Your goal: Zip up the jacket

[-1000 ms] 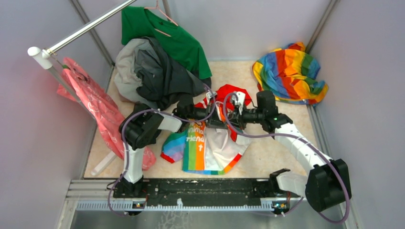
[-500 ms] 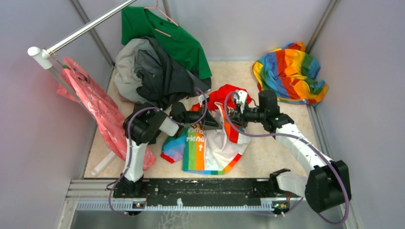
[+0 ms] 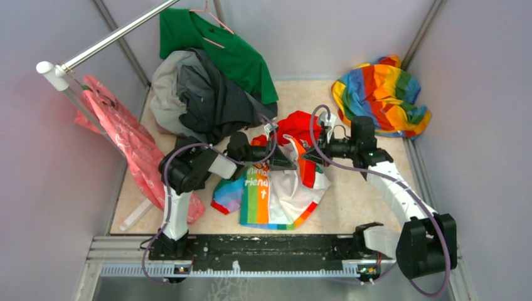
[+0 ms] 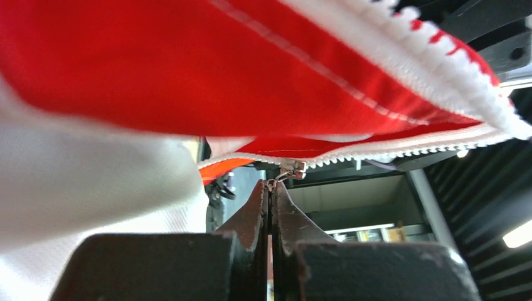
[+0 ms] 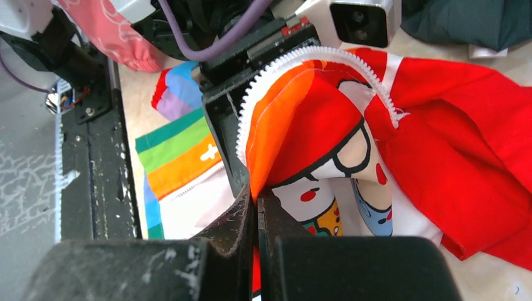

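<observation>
Our left claw (image 4: 271,190) is pressed together on the zipper pull (image 4: 287,170). Our right claw (image 5: 256,195) pinches the jacket (image 3: 279,197) by its orange edge. The jacket spans both claws, and the rest of it lies on the surface (image 3: 354,200) beneath them.

White lettering (image 3: 256,182) on the jacket (image 3: 285,195) reads roughly "friend". The line above it is partly covered. Below sits a small white cross (image 3: 263,194) on the rainbow stripes.
</observation>
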